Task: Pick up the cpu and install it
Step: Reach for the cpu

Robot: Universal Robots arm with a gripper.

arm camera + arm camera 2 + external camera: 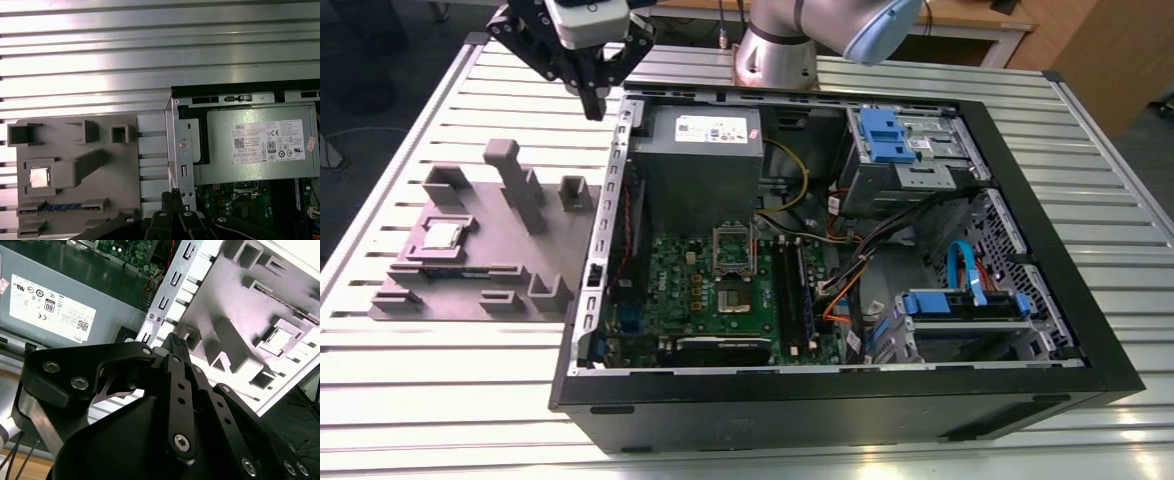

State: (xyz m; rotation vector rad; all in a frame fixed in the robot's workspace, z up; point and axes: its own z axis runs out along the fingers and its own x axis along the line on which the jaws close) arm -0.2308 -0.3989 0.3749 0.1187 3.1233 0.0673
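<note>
On the table point(440, 400): one open case point(854, 400) lying on its side, and one grey fixture point(467, 290) just beside it. Reading the exterior view as a dial, the fixture sits at the case's 9 o'clock.
Arm point(774, 50): one, standing past the case at about 12 o'clock.
Gripper point(594, 100): one, black, hanging above the table at about 11 o'clock from the case's middle. It is over the gap between the fixture's far end and the case corner, and from where I stand it touches nothing.
Fingers point(175, 346): two, tips brought together with nothing held between them.
Cpu point(444, 234): one silver square, lying flat in a square pocket of the fixture. It is well apart from the gripper, at roughly 7 o'clock from it. It also shows in the first wrist view point(39, 177), in the same pocket.
Memory stick point(447, 269): one, lying in a fixture slot near the cpu, at its 6 o'clock.
Tallest post point(520, 185): one, upright, between cpu and case.
Board point(670, 262): one, green, inside the case.
Socket point(734, 298): one, mid-board, well apart from the cpu.
Power supply point(700, 160): one grey box at the board's 12 o'clock.
Blue brackets: two, one point(887, 135) at about 1 o'clock in the case, the other point(961, 303) at about 4 o'clock.
</note>
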